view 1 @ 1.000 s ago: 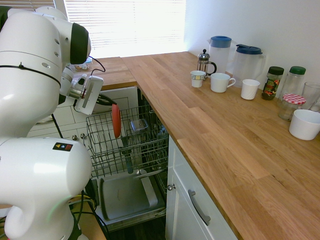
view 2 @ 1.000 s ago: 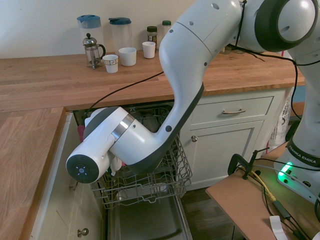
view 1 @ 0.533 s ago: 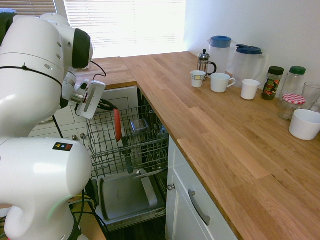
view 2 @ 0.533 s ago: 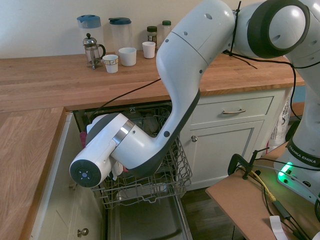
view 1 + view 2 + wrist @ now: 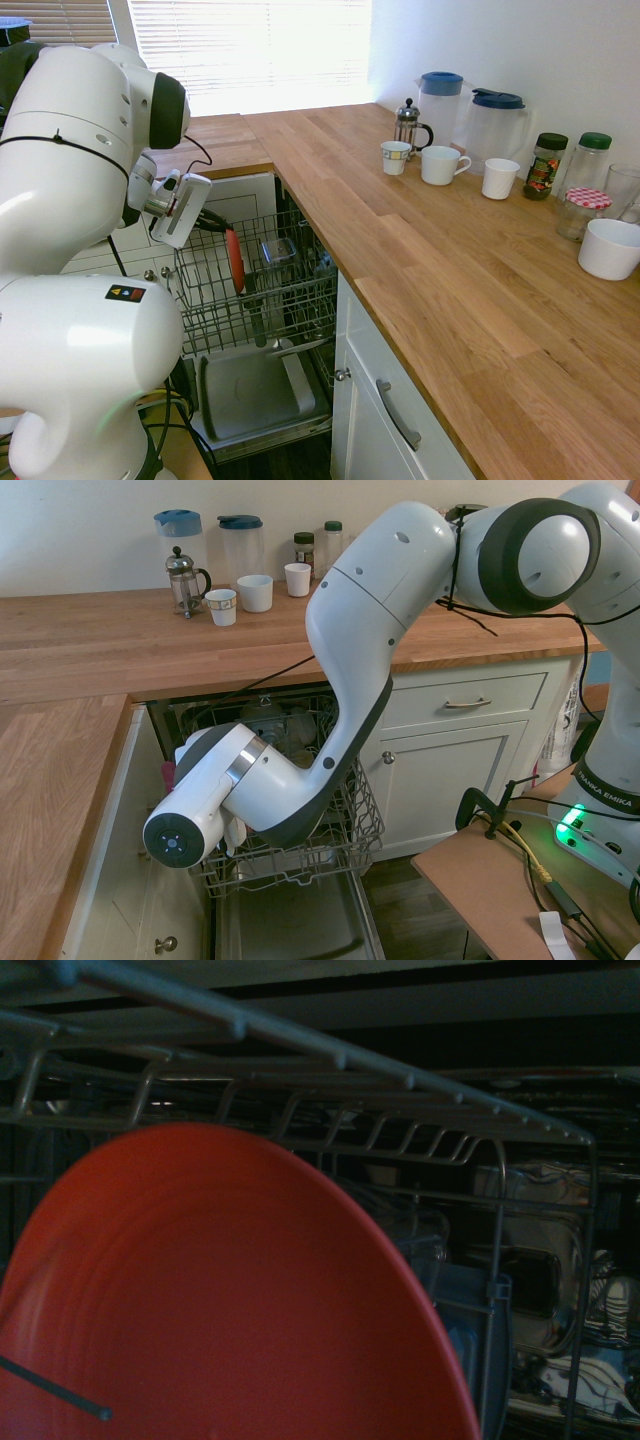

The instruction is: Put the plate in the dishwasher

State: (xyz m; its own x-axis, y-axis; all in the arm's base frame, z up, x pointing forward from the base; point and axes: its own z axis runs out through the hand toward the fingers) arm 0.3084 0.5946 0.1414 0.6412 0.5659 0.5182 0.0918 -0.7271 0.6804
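we count plate point(image 5: 234, 259): 1 | jugs point(image 5: 441, 104): 2 | French press point(image 5: 408, 124): 1 | cups point(image 5: 441, 165): 3 | jars point(image 5: 545, 165): 3 | white bowl point(image 5: 609, 248): 1

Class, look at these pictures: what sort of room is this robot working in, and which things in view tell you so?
Most likely a home kitchen. An under-counter dishwasher stands open with its wire rack pulled out, a wooden worktop runs over white cabinets, and a cafetiere, mugs and jugs sit by the wall.
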